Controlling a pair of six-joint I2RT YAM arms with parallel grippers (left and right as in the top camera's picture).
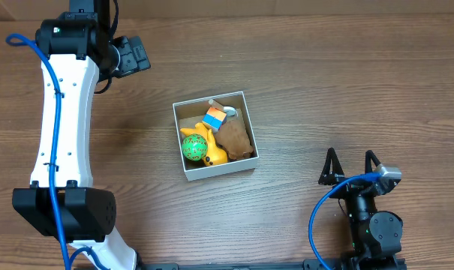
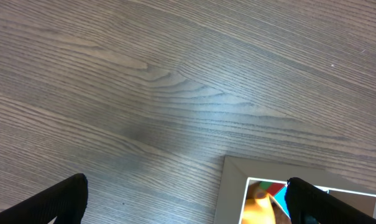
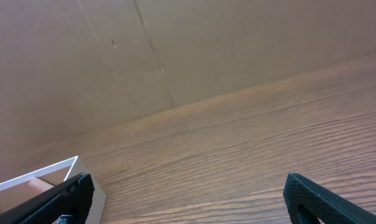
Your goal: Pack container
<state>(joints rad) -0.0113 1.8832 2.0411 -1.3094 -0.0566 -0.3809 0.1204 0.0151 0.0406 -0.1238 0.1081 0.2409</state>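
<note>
Wood-grain table (image 1: pixel 302 90), brown with fine darker streaks running lengthwise, plain brown cardboard backdrop (image 3: pixel 175 50) with faint creases rising at one edge

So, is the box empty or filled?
Filled: the box holds a green ball, a yellow toy, a brown toy and an orange-blue block.

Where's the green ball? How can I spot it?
In the middle of the wooden table sits the white-walled container. The green ball lies by its left wall in the overhead view, against the yellow toy. It is the only round, green thing there; the others are yellow, brown or orange-and-blue.
</note>
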